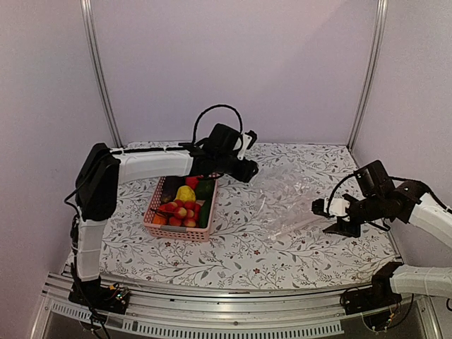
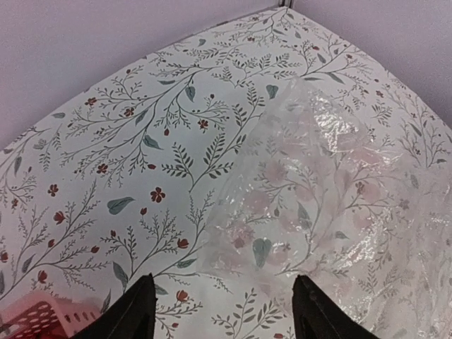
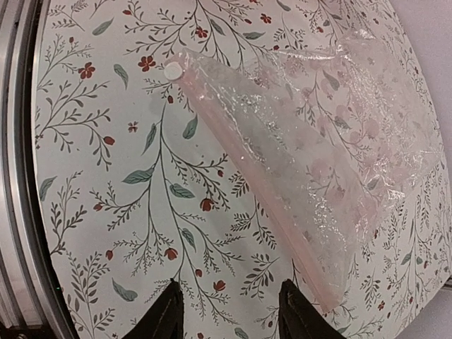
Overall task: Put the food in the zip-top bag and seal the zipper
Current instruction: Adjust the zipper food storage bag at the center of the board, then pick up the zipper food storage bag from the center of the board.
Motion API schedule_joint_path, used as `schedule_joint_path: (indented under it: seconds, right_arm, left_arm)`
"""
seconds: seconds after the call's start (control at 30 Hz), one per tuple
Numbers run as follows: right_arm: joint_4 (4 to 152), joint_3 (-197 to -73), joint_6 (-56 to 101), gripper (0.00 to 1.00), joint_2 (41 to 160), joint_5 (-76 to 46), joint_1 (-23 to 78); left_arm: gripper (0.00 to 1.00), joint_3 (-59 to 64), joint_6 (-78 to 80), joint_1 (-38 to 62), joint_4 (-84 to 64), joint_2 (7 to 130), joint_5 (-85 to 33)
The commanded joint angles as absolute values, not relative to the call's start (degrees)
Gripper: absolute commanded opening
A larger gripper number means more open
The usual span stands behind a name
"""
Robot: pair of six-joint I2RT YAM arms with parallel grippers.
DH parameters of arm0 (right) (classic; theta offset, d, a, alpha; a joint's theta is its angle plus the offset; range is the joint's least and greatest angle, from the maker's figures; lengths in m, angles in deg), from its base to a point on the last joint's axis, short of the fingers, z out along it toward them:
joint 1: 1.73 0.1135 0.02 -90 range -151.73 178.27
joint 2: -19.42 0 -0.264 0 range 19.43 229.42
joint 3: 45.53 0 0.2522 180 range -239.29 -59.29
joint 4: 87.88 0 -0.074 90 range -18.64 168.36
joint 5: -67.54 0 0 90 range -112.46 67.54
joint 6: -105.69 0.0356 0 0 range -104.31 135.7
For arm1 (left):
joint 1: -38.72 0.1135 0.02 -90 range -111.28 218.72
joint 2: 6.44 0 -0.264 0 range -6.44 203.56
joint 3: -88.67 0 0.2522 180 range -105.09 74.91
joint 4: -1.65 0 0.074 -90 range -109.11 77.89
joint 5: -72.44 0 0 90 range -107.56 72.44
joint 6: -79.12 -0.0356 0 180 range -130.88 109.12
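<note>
The food, a heap of red, yellow, green and orange toy pieces, lies in a pink lattice basket left of centre. The clear zip-top bag lies flat and empty on the floral tablecloth to the basket's right. It also shows in the left wrist view and the right wrist view. Its zipper is a pale pink strip along the near edge, with a white slider at one end. My left gripper hovers open at the bag's left edge. My right gripper hovers open beside the zipper's end.
The basket's corner shows at the lower left of the left wrist view. The metal table rail runs along the left of the right wrist view. Pale walls close the table on the far, left and right sides.
</note>
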State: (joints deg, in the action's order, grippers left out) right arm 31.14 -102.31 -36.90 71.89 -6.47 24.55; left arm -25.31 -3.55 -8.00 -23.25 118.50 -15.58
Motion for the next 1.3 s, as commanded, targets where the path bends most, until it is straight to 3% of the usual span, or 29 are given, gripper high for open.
schedule_joint_path:
  seconds: [0.0, 0.2, 0.67, 0.77, 1.1, 1.27]
  right_arm:
    - [42.12, -99.7, -35.9, 0.44, 74.42, -18.21, 29.8]
    - [50.44, -98.27, -37.79, 0.47, 79.15, -25.29, 32.16]
    - [60.17, -95.83, -42.26, 0.55, 89.6, -28.71, 34.62]
    - [64.14, -95.95, -41.59, 0.49, 92.47, -30.67, 35.32]
    - [63.8, -104.88, -32.46, 0.03, 93.77, -29.55, 35.17]
    - [53.59, -114.28, -20.0, 0.0, 93.4, -14.28, 31.66]
  left_arm:
    - [0.65, -19.37, -2.56, -12.34, -22.13, 108.29, -8.97]
    - [0.65, -9.9, 1.97, -17.32, -21.16, 99.33, -4.92]
    - [0.65, 4.31, 10.77, -19.43, -18.37, 84.34, -0.26]
    - [0.65, 7.14, 11.67, -19.47, -16.53, 82.15, -0.12]
    - [0.65, 13.13, 12.51, -20.76, -13.07, 78.59, 3.38]
    - [0.67, 16.73, 12.12, -24.89, -4.13, 77.29, 9.2]
